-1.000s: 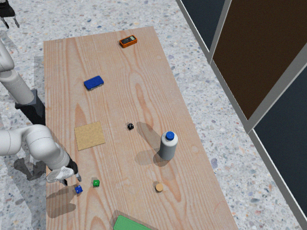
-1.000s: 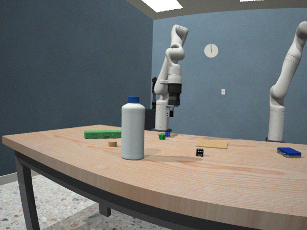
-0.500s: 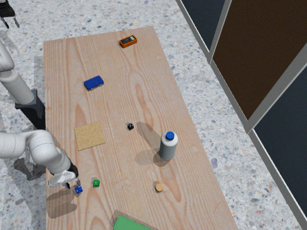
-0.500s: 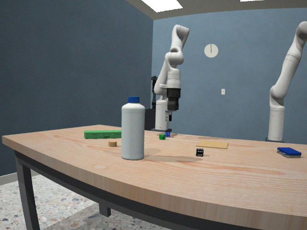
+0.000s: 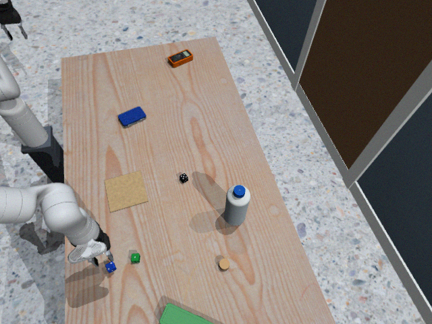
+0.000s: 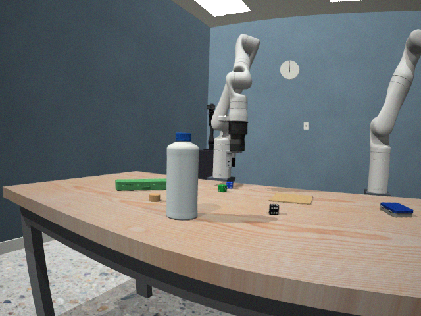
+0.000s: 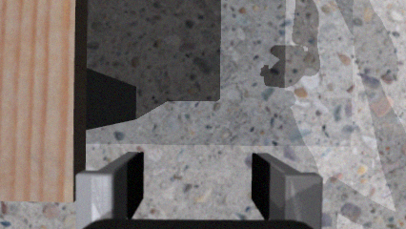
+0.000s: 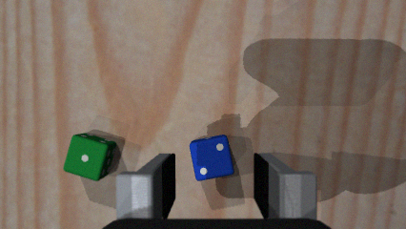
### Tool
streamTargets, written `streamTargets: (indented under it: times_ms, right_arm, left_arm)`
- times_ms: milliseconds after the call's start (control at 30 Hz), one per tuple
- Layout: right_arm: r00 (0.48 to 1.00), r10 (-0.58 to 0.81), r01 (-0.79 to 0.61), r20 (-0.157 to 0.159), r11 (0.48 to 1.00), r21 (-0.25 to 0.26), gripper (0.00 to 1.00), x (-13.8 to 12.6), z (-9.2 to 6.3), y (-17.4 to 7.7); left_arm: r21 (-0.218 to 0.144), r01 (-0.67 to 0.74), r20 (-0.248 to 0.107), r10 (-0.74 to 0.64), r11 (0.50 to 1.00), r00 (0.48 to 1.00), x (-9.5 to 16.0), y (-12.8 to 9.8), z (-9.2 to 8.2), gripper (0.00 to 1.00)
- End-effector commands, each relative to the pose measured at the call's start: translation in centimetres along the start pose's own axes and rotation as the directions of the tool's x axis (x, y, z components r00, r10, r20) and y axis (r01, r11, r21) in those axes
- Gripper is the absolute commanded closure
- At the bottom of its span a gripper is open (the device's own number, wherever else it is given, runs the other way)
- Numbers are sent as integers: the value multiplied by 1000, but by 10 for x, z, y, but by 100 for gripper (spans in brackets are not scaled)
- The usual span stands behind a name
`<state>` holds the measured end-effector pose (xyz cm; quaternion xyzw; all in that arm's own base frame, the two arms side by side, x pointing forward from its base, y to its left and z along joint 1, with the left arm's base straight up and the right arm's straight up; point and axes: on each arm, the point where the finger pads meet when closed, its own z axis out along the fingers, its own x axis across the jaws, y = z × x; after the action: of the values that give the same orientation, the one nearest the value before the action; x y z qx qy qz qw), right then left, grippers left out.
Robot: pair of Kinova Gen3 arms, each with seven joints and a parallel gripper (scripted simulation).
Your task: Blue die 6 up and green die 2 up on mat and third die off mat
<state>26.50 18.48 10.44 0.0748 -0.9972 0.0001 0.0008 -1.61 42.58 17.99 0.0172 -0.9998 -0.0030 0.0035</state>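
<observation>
Pale wood-grain tabletop [image 5: 167, 146] [image 6: 237, 245] runs down the top view, and at lower left the right gripper [image 5: 102, 261] [image 8: 214, 176] hovers, fingers apart, nothing between them, right by the blue die [image 5: 110, 266] [image 6: 229, 185] [image 8: 212, 157], two pips up! Green die [image 5: 135, 258] [image 6: 222, 187] [image 8: 89, 157] sits near it, showing one! Both are off the tan mat [image 5: 126, 191] [image 6: 291, 198], left of centre; so is the black die [image 5: 183, 178] [image 6: 273, 209], mid-frame. Upper left, the left gripper [image 5: 15, 31] [image 7: 197, 176] hangs wide open!

Right gripper [image 5: 103, 262] [image 8: 214, 183] points down, parted; left gripper [image 5: 14, 32] [image 7: 197, 183] hangs wide open.
</observation>
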Motion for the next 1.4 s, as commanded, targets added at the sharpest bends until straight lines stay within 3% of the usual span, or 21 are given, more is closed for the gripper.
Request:
streamTargets:
  times_ms: [0,700,1367]
  right_arm:
    - [1000,-1,1,2,1000,0,21,0,1,-1]
    - [1000,-1,1,2,1000,0,21,0,4,-1]
    - [1000,-1,1,2,1000,0,21,0,26,-1]
  left_arm:
    - [6,-2,7,2,1000,1000,-2,-1,0,0]
    - [6,-2,7,2,1000,1000,-2,-1,0,0]
    - [6,-2,7,2,1000,1000,-2,-1,0,0]
